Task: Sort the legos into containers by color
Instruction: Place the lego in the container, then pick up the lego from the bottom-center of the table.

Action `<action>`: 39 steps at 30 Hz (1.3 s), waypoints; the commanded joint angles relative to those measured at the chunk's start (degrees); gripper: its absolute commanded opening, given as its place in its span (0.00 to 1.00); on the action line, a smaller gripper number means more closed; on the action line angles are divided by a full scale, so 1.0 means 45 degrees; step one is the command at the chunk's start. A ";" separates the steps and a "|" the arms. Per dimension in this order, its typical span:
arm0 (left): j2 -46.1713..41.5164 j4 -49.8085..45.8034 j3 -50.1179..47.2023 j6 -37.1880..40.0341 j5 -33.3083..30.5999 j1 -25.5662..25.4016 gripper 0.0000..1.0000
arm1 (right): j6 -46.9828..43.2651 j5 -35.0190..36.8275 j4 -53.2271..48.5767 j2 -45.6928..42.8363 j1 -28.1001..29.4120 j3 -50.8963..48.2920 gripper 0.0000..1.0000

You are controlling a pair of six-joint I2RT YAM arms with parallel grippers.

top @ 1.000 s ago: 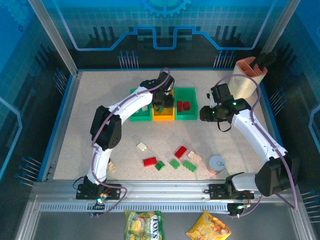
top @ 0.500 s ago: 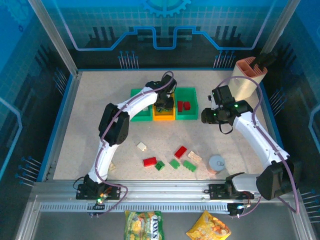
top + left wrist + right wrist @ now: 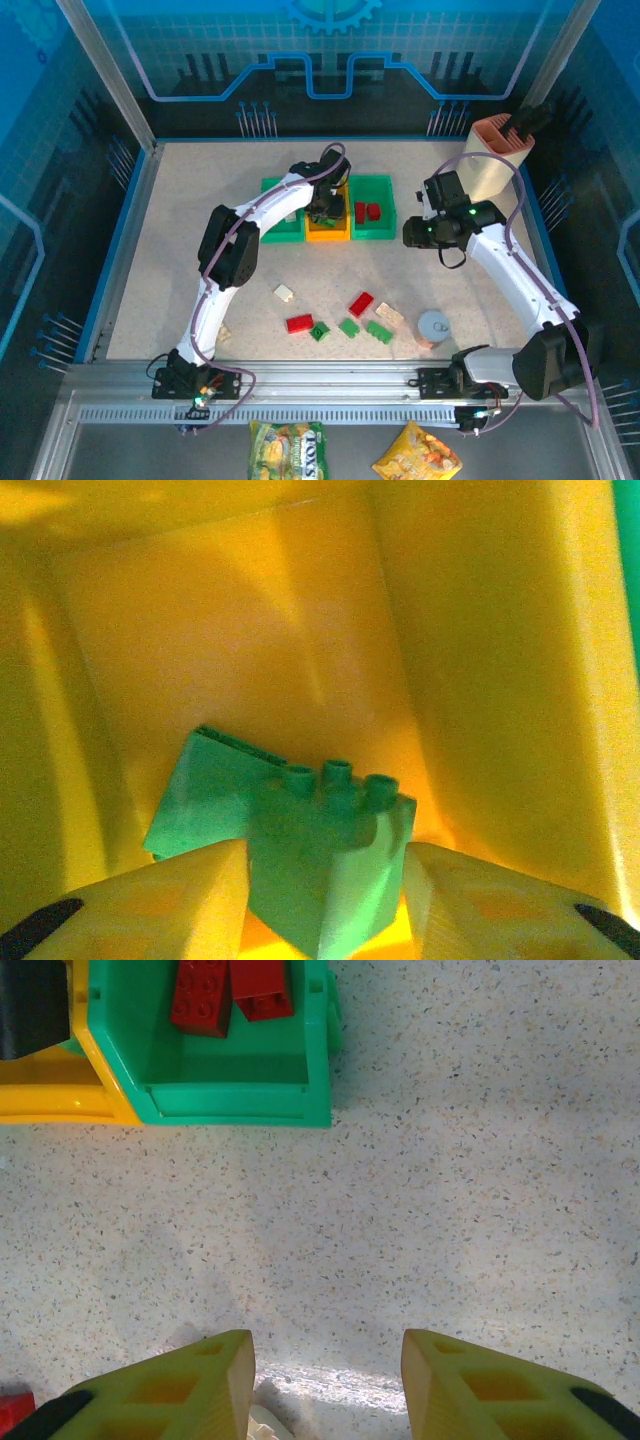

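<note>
— Speckled tabletop (image 3: 180, 230) all round, and our left gripper (image 3: 325, 875) is sunk deep in the orange-yellow bin (image 3: 500, 630). Why there?
— We judge that bin is the home for greens. Its fingers are opening on either side of a tilted green brick (image 3: 300, 830), low over the bin floor. Reds (image 3: 205, 995) already lie in the right green bin (image 3: 240, 1100).
— And our right gripper (image 3: 325, 1380)?
— Spread, holding nothing, hovering over bare table just beside that bin. We'd guess it hangs back so the arms don't crowd.
— What's left for us?
— Loose legos (image 3: 349, 327) near the front edge, red, green and cream mixed. A tin can (image 3: 433, 326) stands just beside them, and our left arm (image 3: 260, 207) reaches across the bins.
</note>
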 commanded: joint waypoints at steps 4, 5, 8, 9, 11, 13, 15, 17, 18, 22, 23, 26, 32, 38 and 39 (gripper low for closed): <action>0.0038 -0.0313 0.0409 0.0214 0.0092 0.0066 0.47 | 0.0017 0.0139 -0.0350 -0.0282 -0.0123 0.0042 0.44; -0.0039 -0.0297 0.0362 0.0203 0.0092 0.0070 0.47 | 0.0017 0.0112 -0.0340 -0.0281 -0.0126 0.0029 0.44; -0.0361 -0.0228 0.0113 0.0171 0.0126 0.0081 0.47 | -0.0002 0.0062 -0.0277 -0.0228 -0.0116 -0.0016 0.44; -0.0481 -0.0194 0.0011 0.0185 0.0135 0.0064 0.47 | -0.0002 0.0024 -0.0264 -0.0194 -0.0123 -0.0045 0.44; -0.0774 -0.0123 -0.0261 0.0181 0.0170 0.0065 0.47 | -0.0002 -0.0089 -0.0206 -0.0126 -0.0101 -0.0111 0.44; -0.1099 -0.0033 -0.0580 0.0162 0.0202 0.0065 0.47 | 0.0007 -0.0171 -0.0117 -0.0068 -0.0078 -0.0190 0.44; -0.1465 0.0062 -0.0963 0.0147 0.0247 0.0081 0.47 | 0.0012 -0.0235 -0.0067 0.0004 -0.0001 -0.0267 0.44; -0.1905 0.0179 -0.1425 0.0123 0.0303 0.0074 0.47 | 0.0024 -0.0290 -0.0009 0.0124 0.0094 -0.0328 0.44; -0.2099 0.0211 -0.1640 0.0113 0.0326 0.0064 0.47 | 0.0047 -0.0305 0.0005 0.0176 0.0152 -0.0363 0.44; -0.3021 0.0443 -0.2688 0.0037 0.0419 0.0071 0.47 | 0.0104 -0.0351 0.0109 0.0472 0.0527 -0.0443 0.44; -0.3263 0.0482 -0.2934 0.0010 0.0458 0.0070 0.47 | 0.0141 -0.0335 0.0128 0.0544 0.0641 -0.0461 0.44; -0.3954 0.0661 -0.3769 -0.0067 0.0530 0.0079 0.47 | 0.0275 -0.0320 0.0177 0.0785 0.1018 -0.0514 0.44; -0.5379 0.1009 -0.5429 -0.0184 0.0472 0.0084 0.48 | 0.0736 -0.0291 0.0377 0.1365 0.2069 -0.0651 0.44; -0.6583 0.1197 -0.6757 -0.0302 0.0377 0.0136 0.48 | 0.1117 -0.0300 0.0517 0.2067 0.3225 -0.0684 0.45; -0.6741 0.1228 -0.6938 -0.0314 0.0374 0.0142 0.48 | 0.1101 -0.0336 0.0529 0.2183 0.3392 -0.0680 0.45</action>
